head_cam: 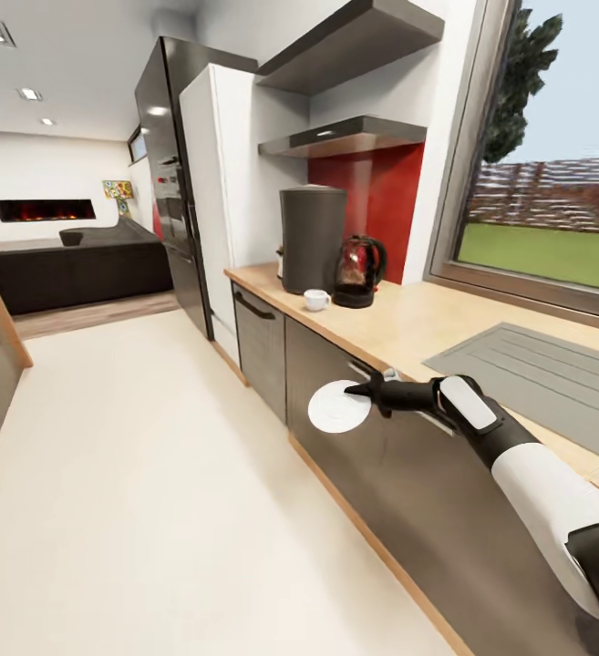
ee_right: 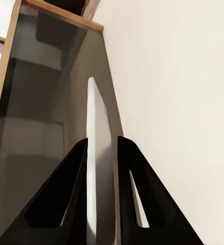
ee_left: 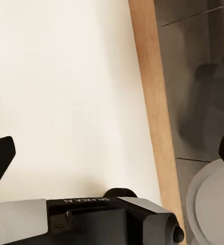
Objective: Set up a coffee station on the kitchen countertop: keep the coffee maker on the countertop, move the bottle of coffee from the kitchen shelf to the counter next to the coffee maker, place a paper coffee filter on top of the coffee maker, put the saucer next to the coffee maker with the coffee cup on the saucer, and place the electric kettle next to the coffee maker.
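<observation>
Kitchen with a pale floor, a run of dark lower cabinets and a wooden counter (head_cam: pixel 427 328) under a large window. The saucer (head_cam: pixel 338 406) is off the counter: it is held in the air in front of the cabinet fronts, below counter height, clamped at its rim by the right gripper (head_cam: pixel 361 390). The right wrist view confirms the hold, with the plate edge-on between the two dark fingers (ee_right: pixel 66 199), both pressed against it. On the counter further along stand the coffee maker (head_cam: pixel 312 239), the electric kettle (head_cam: pixel 360 271) just beside it, and the coffee cup (head_cam: pixel 316 299) in front of them, near the counter's edge. The left gripper (ee_left: pixel 112 153) hangs over the floor beside the cabinet base, its fingers spread wide apart and holding nothing. Judgement: the step in hand is carrying the saucer to a spot beside the coffee maker. The rim hold is thin, so the plate should be lifted clear of the counter's edge before travelling inward, kept level, and set down on bare wood near the cup without knocking the cup or kettle; release only once it rests flat.
</observation>
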You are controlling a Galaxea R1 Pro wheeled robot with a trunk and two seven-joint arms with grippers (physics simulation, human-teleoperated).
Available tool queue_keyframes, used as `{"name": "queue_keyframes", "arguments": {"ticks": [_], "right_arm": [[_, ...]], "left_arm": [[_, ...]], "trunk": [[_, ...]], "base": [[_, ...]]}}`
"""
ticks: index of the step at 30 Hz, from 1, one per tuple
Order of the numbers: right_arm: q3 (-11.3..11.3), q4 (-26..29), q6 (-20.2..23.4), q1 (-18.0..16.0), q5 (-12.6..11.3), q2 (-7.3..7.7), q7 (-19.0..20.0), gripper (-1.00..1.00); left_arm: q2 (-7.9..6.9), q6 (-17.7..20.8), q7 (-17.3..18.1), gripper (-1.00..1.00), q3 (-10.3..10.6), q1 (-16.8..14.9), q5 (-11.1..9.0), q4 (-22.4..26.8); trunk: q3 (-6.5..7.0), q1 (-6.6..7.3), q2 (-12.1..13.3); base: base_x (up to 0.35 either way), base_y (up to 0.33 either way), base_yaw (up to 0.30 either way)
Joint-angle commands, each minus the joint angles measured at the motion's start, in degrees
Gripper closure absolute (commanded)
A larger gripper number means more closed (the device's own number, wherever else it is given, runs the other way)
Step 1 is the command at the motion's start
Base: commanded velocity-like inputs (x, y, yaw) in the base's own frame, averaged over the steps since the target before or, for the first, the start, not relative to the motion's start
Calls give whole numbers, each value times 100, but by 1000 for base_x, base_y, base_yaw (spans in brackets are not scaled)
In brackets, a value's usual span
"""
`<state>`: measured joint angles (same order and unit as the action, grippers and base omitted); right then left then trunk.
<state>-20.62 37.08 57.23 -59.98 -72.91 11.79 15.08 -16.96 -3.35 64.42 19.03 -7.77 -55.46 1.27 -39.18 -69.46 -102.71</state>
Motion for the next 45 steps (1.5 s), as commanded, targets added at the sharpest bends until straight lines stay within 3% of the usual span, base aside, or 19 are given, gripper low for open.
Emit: {"name": "queue_keyframes", "arguments": {"ticks": [1,30,45], "right_arm": [[-21,0,-1,-5,31,8,65,100],[-21,0,-1,-5,31,7,65,100],[-21,0,-1,-5,23,8,72,100]], "left_arm": [[0,-35,10,-100,48,-5,-35,-3],[0,-35,10,-100,48,-5,-35,-3],[0,-35,10,-100,48,-5,-35,-3]], "trunk": [[-6,-3,-2],[-6,-3,-2],[-6,-3,-2]], "base": [[328,28,268],[328,114,271],[328,140,36]]}}
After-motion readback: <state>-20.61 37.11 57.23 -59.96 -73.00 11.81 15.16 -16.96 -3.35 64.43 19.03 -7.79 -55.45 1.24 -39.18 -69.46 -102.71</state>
